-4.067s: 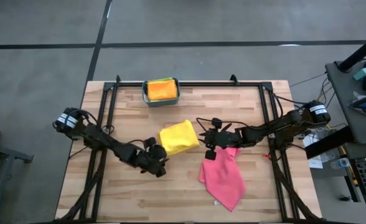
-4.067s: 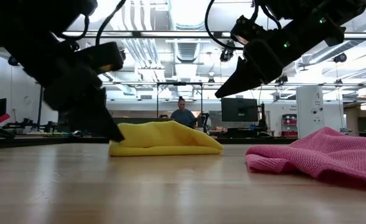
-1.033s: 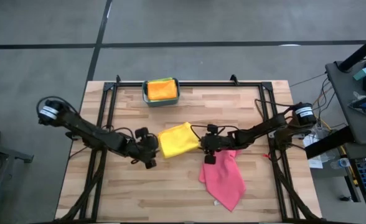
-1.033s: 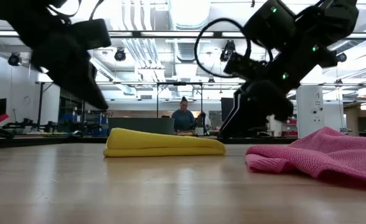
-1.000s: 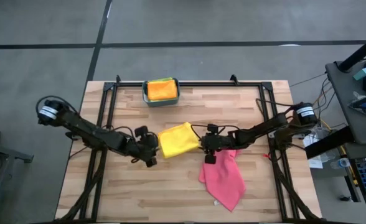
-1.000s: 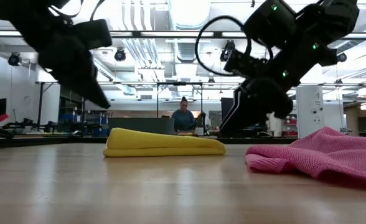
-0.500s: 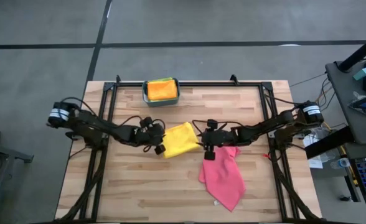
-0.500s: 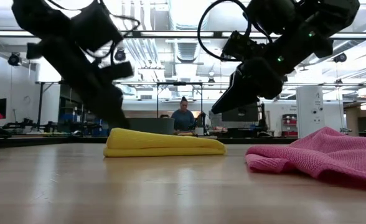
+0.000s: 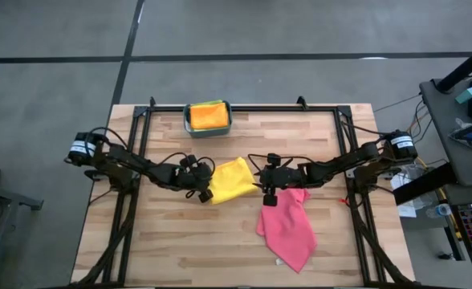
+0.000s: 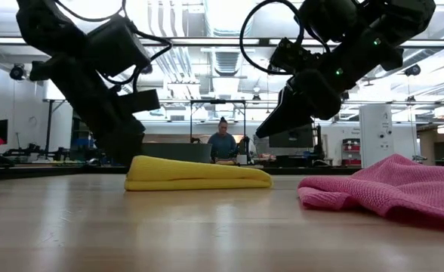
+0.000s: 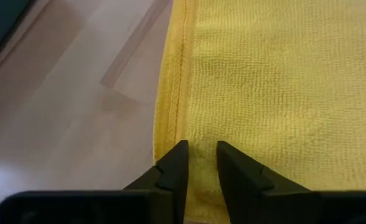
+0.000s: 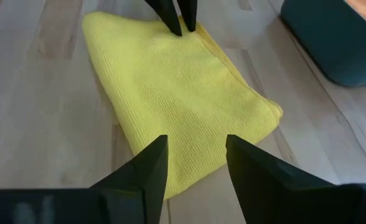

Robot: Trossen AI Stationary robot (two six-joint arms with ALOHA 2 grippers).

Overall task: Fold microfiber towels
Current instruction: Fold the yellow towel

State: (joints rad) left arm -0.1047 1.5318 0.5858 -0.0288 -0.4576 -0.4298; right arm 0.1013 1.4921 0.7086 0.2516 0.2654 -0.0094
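One yellow towel (image 9: 233,179) lies folded flat (hemmed edge visible); left gripper (image 11: 200,163) pinches its corner, right gripper (image 12: 194,163) hovers spread.

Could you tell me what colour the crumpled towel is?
Pink, clearest in the high view.

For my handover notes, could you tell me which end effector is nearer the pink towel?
The right end effector: it hovers beside the pink towel's upper corner. The left end effector sits across the yellow towel, at its far edge.
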